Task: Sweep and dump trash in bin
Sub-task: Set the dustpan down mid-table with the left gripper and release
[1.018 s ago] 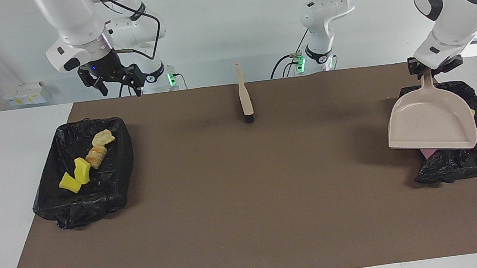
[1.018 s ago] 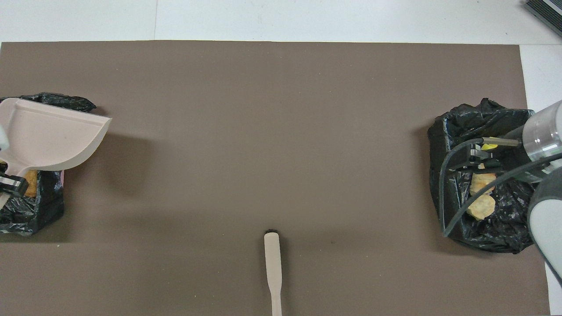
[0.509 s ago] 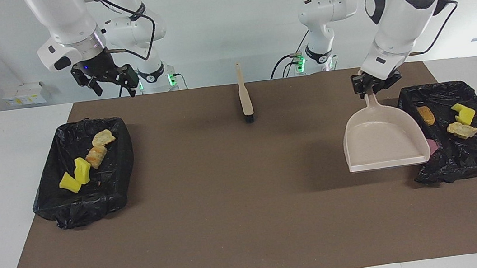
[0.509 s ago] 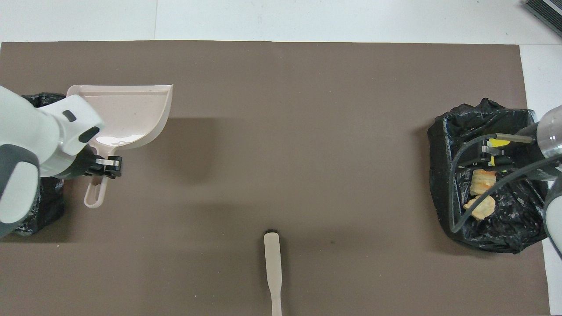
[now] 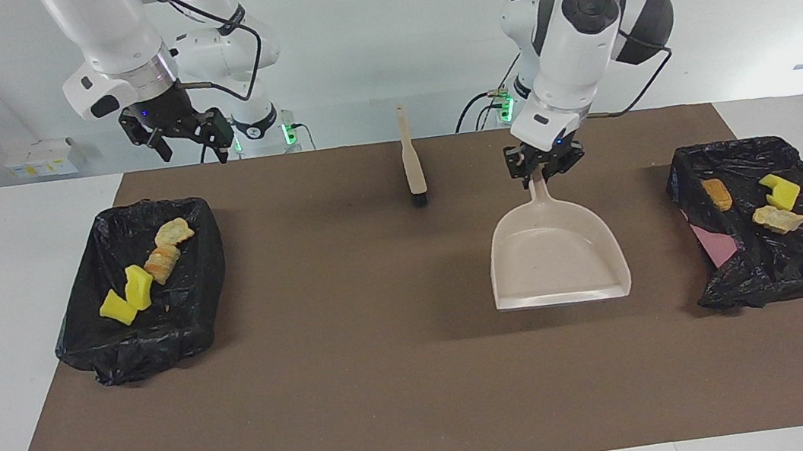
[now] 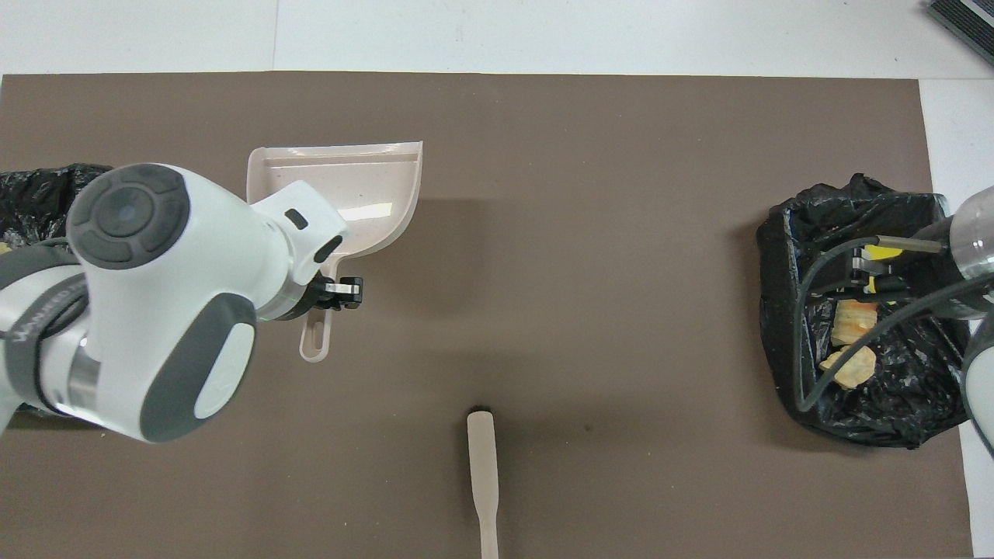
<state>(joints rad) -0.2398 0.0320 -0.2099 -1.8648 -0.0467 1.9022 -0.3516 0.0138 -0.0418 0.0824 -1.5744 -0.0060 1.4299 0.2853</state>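
One brown mat [image 5: 386,350] covers the white table [image 5: 6,251].

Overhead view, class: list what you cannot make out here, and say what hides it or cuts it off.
- Bin at the left arm's end: mostly covered by the left arm; its trash is unseen.
- Left hand: half under the wrist, shut on the dustpan handle.
- Brush: handle cut off by the bottom edge.
- Other bin: the right arm and cables cover part of its trash.
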